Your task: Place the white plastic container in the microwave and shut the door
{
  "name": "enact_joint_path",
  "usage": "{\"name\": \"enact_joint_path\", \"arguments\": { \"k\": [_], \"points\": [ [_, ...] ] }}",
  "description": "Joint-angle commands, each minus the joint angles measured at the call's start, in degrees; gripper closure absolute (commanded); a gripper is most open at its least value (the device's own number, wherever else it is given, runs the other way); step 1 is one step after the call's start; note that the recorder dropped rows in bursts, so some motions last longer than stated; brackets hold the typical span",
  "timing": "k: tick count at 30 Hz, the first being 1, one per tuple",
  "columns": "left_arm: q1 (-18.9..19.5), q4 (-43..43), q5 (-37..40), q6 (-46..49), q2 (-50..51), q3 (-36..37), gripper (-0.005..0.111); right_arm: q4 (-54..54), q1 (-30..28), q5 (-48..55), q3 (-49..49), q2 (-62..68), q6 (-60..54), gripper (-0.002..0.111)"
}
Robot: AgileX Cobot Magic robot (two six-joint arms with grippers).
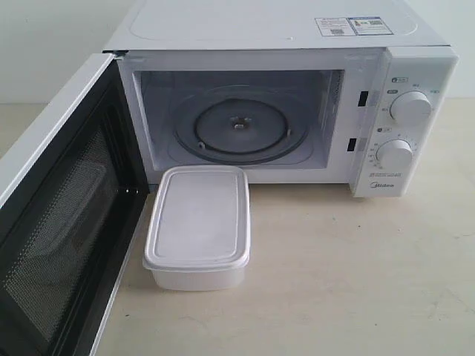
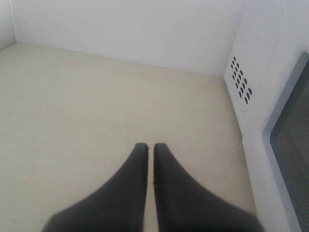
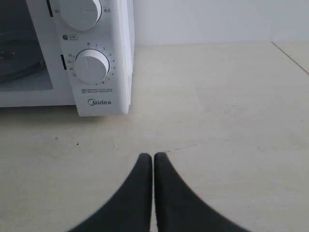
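Exterior view: the microwave (image 1: 297, 30) stands on the pale bench (image 1: 356, 282) with its door (image 1: 52, 222) swung wide open to the left, its black inner face and dark mesh window turned toward the camera. Inside the lit cavity the glass turntable (image 1: 241, 130) lies bare. The white plastic container (image 1: 197, 222) sits on the bench with its lid on, just in front of the cavity opening, toward its left side. Its far end is close against the microwave's front lip and its left side is near the lower edge of the open door. On the right panel the upper knob (image 1: 410, 107) sits above the lower knob (image 1: 394, 154).

The left hand (image 2: 150, 145) hangs over bare bench with its two dark fingers pressed almost together, only a thin slit between them, and nothing is held. A white side panel with vent holes (image 2: 240, 79) lies beside it. The right hand (image 3: 153, 155) is likewise pressed together and empty, over the bench in front of the control panel, with the Midea logo (image 3: 99, 102) ahead of it.
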Motion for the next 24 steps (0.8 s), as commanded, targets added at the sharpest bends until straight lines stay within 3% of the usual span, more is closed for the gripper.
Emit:
{"name": "enact_joint_path", "arguments": {
  "k": [1,16,24],
  "points": [
    [0.06,-0.22,-0.19,-0.40,-0.17,0.14,0.102,0.05,0.05,-0.19,0.02,-0.24,-0.34,0.108],
    [0.06,-0.22,-0.19,-0.40,-0.17,0.14,0.102,-1.22,0.68,-0.06,0.02,-0.24,-2.34,0.108],
    [0.06,-0.22,-0.19,-0.40,-0.17,0.14,0.102,5.02,0.73,0.07,0.02,-0.24,3.88,0.108]
  ]
}}
